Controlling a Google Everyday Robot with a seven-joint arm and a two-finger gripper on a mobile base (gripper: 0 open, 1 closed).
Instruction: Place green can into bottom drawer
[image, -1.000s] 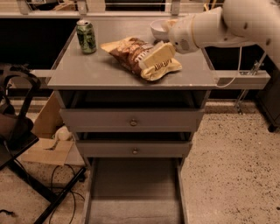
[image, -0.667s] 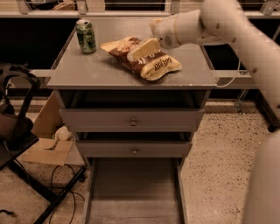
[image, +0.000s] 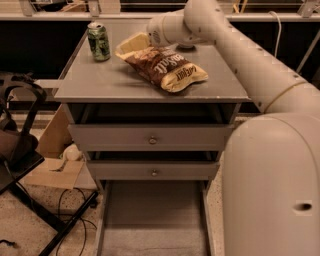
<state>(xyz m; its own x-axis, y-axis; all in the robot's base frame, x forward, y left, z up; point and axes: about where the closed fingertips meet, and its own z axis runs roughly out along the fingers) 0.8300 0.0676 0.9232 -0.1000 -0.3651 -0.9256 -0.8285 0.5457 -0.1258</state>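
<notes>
We're seeing green can (image: 99, 41) standing upright beside the gripper (image: 134, 43), apart; bottom drawer (image: 152, 220) sitting open well below it.

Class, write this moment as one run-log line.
gripper: at chip bag, apart from green can | green can: upright on tabletop | bottom drawer: open

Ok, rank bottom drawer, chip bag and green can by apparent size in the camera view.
bottom drawer, chip bag, green can. Sheer size puts the drawer first. The gripper is at the bag's far end.
</notes>
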